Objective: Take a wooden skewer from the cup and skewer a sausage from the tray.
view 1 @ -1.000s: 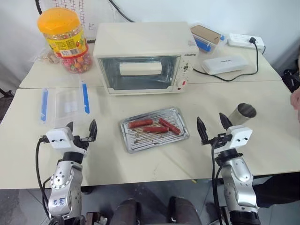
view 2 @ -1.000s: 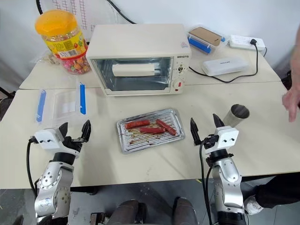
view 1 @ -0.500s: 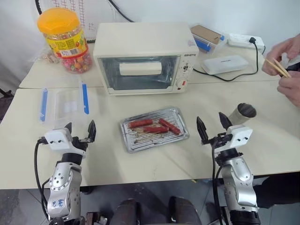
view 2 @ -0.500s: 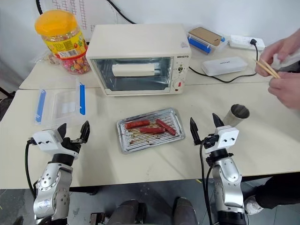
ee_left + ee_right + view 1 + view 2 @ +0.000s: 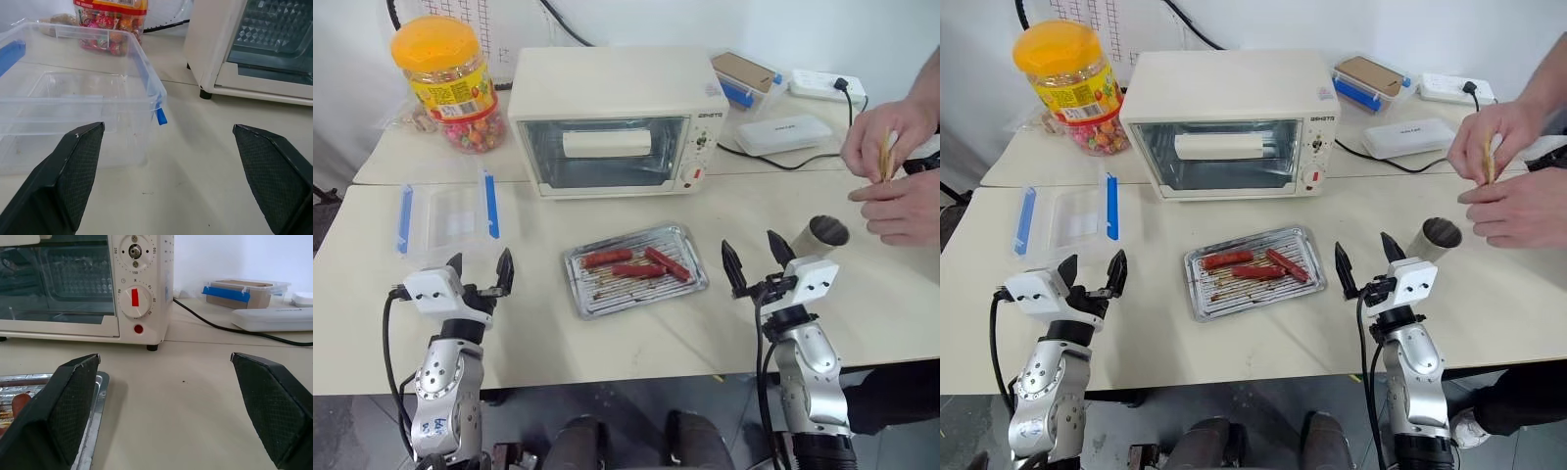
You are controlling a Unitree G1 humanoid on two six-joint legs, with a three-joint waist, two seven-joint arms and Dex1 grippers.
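Above the cup [image 5: 822, 235], a person's hands [image 5: 891, 166] have moved in; both end effectors stay spread.

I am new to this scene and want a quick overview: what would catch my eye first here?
A person's hands hold wooden skewers above the steel cup at the table's right edge. In the middle, three sausages lie on the metal tray before a white toaster oven. The left gripper and right gripper wait open, empty, either side of the tray.
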